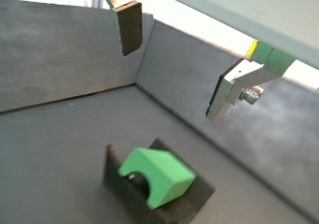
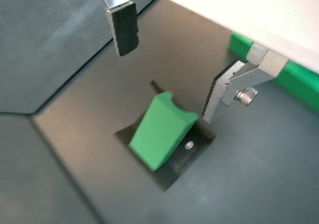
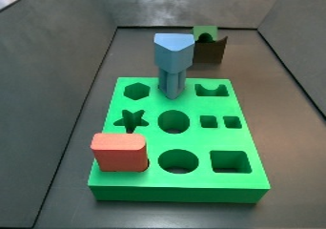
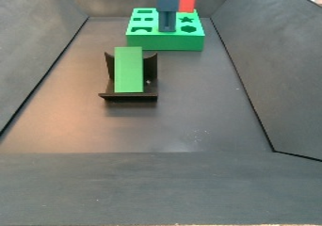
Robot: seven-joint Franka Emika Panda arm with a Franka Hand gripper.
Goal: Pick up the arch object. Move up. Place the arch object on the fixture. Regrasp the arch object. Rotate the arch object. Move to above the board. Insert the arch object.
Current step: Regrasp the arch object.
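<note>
- Arch object (image 4: 128, 71) – lay tilted in the fixture (image 4: 127, 95), leaning against its back wall, touched by no finger.
- Gripper (image 2: 177, 62) – hung above it with jaws wide and nothing between; fingers (image 1: 130, 28) clear of the block in both wrist views.
- Board (image 3: 178, 149) – sat well apart on the floor, carrying a blue peg (image 3: 173, 61) upright and a red block (image 3: 118, 151) at one corner.
</note>
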